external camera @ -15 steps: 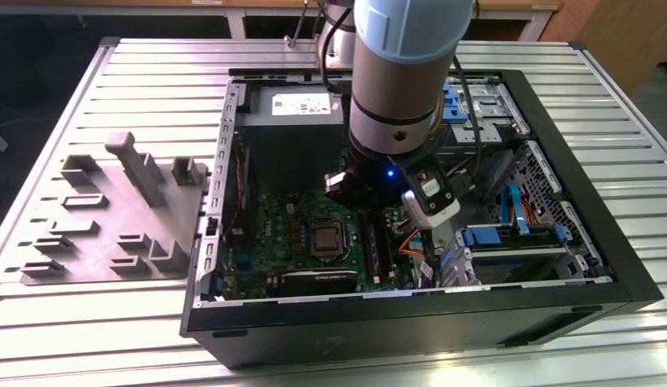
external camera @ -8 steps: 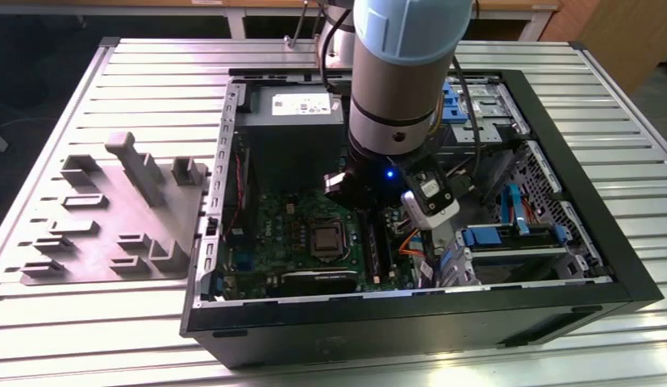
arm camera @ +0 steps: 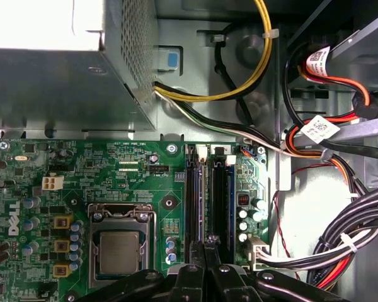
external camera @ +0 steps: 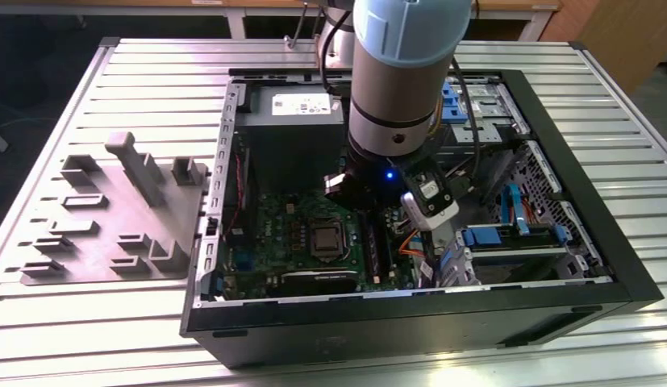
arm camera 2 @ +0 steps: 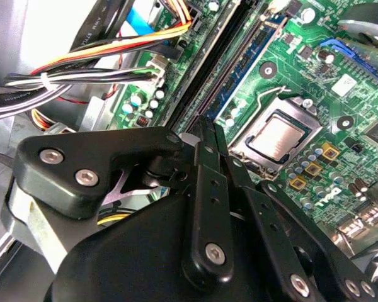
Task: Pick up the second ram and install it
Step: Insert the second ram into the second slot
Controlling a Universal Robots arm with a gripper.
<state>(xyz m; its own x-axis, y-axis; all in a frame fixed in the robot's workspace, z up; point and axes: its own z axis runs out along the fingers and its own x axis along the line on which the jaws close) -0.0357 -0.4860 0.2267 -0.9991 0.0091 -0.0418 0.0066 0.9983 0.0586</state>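
The gripper (arm camera: 205,244) is pinched narrow on one end of the second ram (arm camera: 205,189), which runs straight away from it between the black slots (arm camera: 193,195).

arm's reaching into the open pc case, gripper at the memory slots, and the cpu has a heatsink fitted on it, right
No heatsink: the first wrist view shows the cpu bare, its metal top exposed. The rest holds: the arm reaches into the open case, with the gripper at the memory slots.
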